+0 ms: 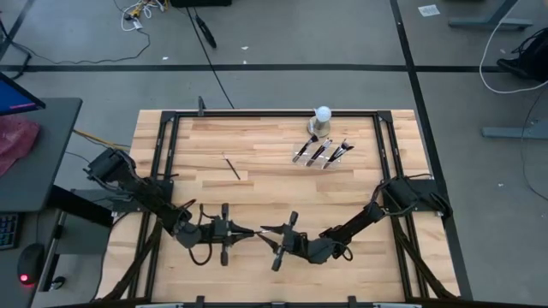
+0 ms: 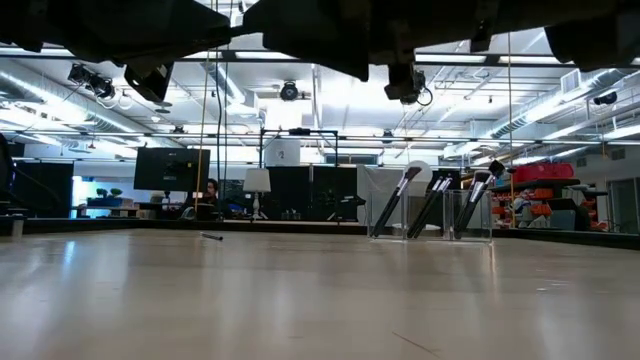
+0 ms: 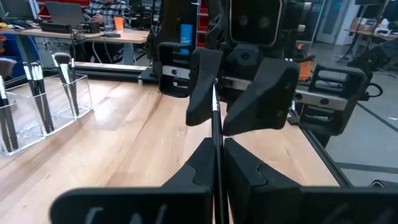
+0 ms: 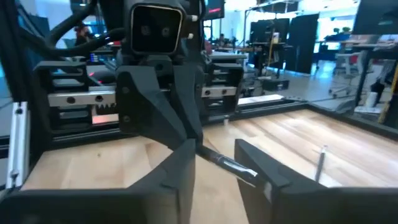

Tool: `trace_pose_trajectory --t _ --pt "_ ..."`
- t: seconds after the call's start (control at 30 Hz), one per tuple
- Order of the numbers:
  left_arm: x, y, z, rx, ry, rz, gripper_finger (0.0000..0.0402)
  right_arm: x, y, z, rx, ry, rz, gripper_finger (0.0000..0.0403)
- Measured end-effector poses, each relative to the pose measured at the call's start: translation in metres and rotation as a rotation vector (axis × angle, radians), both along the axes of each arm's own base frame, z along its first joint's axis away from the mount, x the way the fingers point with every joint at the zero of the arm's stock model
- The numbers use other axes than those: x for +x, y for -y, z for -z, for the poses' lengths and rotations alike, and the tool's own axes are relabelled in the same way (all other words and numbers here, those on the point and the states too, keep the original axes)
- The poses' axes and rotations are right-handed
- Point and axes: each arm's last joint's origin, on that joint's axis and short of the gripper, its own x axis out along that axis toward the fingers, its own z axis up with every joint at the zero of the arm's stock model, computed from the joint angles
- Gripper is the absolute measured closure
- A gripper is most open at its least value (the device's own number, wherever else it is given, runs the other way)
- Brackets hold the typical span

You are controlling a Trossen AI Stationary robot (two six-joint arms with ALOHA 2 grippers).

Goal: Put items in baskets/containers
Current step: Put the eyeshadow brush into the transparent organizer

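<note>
My left gripper (image 1: 250, 232) and right gripper (image 1: 268, 229) face each other above the table's near middle. The left is shut on a thin dark brush (image 3: 216, 134) that reaches across to the right. My right gripper (image 4: 217, 171) is open, and the brush's silver ferrule end (image 4: 238, 166) lies between its fingers. A clear tray (image 1: 323, 152) near the far edge holds several brushes standing on end and leaning on its walls. One loose brush (image 1: 231, 167) lies flat on the wood. My left gripper pinches the brush's dark handle (image 3: 217, 163) between its two fingers, which lie level and along the handle, coming from the table's left. The brush is lifted clear and roughly level, pointing at the right gripper. My right gripper has the ferrule close to one finger (image 4: 264, 174); whether they touch, I cannot tell.
A white ball on a grey base (image 1: 323, 114) stands at the far edge behind the tray. The black frame (image 1: 163, 145) runs along the table's sides. Bare wood lies between the grippers and the loose brush (image 2: 211, 237). People sit at desks beyond the table.
</note>
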Motion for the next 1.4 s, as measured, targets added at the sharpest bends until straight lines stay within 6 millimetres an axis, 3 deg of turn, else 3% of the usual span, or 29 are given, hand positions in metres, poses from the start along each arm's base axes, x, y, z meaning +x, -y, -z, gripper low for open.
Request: trace_pose_trajectory --t 0.37,0.53,0.73,0.93,1.13,1.4 --pt "0.000 0.001 0.000 0.015 -0.002 0.026 0.0365 0.000 -0.003 0.000 0.013 0.008 -0.106 0.0391" --pt "0.000 -0.001 0.001 0.055 -0.012 -0.004 0.0301 -0.005 -0.004 -0.009 0.006 -0.077 -0.064 0.0392" --pt "0.003 -0.007 0.009 0.054 -0.081 -0.036 0.0212 -0.034 0.007 -0.046 0.107 -0.318 -0.039 0.0393" --pt "0.007 -0.015 0.015 -0.012 -0.121 -0.077 0.0169 -0.080 0.044 -0.096 0.260 -0.493 0.046 0.0393" --pt "0.008 -0.016 0.016 -0.010 -0.137 -0.040 0.0169 -0.120 0.109 -0.141 0.442 -0.566 0.209 0.0393" --pt "0.008 -0.016 0.016 -0.004 -0.144 -0.039 0.0174 -0.154 0.193 -0.153 0.547 -0.770 0.468 0.0389"
